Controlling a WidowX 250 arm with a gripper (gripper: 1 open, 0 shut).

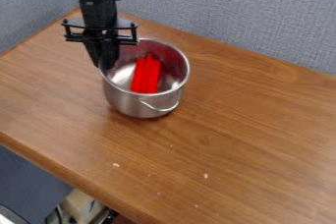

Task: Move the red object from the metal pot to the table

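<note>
The pot (144, 88) sits on the table (250, 130), left of its middle. The red block (149, 74) leans inside the pot, one end up near the far rim. The black gripper (102, 63) points down at the pot's left rim; how its jaws stand cannot be told.

Shot from one raised camera, off the table's (250, 130) near edge, looking down at a slant toward the grey back wall (237, 12). Set at middling range; no second view to share ground.
</note>
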